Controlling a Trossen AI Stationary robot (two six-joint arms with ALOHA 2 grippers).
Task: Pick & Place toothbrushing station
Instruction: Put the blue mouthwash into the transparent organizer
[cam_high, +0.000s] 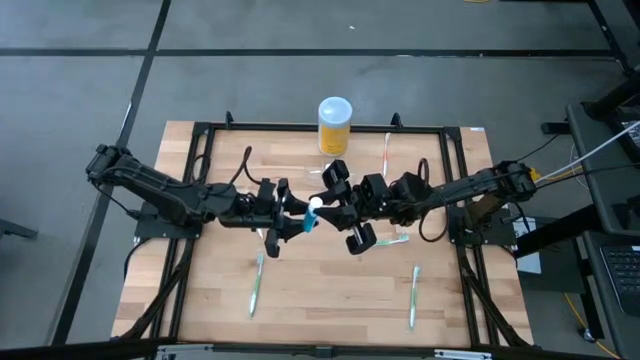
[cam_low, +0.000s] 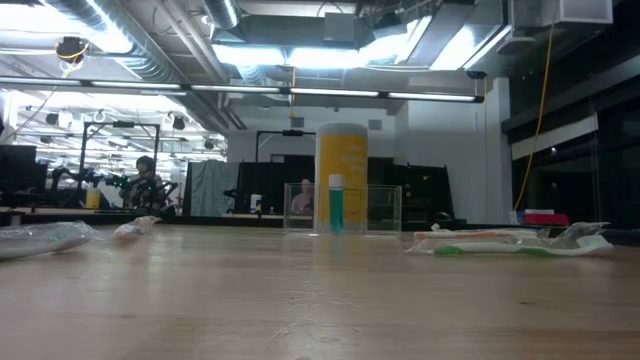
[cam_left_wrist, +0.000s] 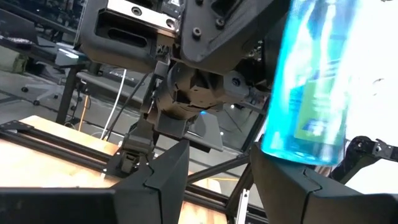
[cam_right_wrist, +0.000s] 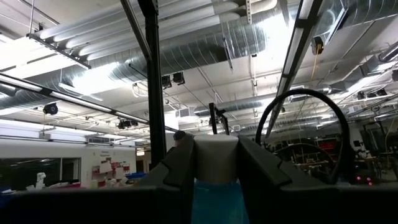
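A blue bottle with a white cap is being held up over the middle of the tabletop, between both arms. The right claw is clamped on its white cap; the left claw is standing partly open beside its body, gripping nothing. The clear toothbrushing station is standing on the tabletop before the yellow container, seemingly untouched. Toothbrushes are lying loose, so most of the task is judged outstanding.
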